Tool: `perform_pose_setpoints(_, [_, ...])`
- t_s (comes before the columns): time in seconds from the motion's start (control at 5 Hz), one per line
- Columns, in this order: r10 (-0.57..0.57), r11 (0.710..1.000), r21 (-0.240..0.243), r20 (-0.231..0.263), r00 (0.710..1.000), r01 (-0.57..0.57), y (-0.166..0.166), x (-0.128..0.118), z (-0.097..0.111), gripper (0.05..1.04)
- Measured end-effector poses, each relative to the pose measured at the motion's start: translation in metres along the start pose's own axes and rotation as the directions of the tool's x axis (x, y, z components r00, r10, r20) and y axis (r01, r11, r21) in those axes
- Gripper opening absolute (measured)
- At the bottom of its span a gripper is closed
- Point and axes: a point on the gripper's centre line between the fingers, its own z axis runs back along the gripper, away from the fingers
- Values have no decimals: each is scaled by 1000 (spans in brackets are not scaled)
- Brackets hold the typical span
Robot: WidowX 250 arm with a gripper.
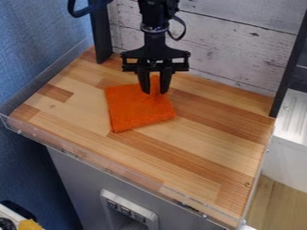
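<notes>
The black gripper [155, 90] points down over the back part of the wooden surface, at the upper edge of an orange cloth [138, 110]. Its two fingers stand a little apart, with a raised fold of the cloth between them, but are not shut on that fold. Most of the cloth lies flat in a rough square, to the left of and in front of the gripper. One side of the cloth reaches a little to the right, past the right finger.
The wooden table [210, 143] has a clear raised rim [108, 168] along its front. Behind it stands a whitewashed plank wall [240, 45], between dark posts at left and right. A white unit [291, 130] is at the right, and a blue wall [42, 40] at the left.
</notes>
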Motion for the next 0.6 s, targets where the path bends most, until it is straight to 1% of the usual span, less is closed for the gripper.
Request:
perform_pose_setpoints(0.2, [13,1000,21,-21,1000,-13,1,0,-5,155])
perform_pose_setpoints(0.4, [16,999,35,-41,999,-14,1,2,-12,67])
perform_pose_setpoints(0.6, [7,999,37,-61,998,-5,-1,3,-17,62])
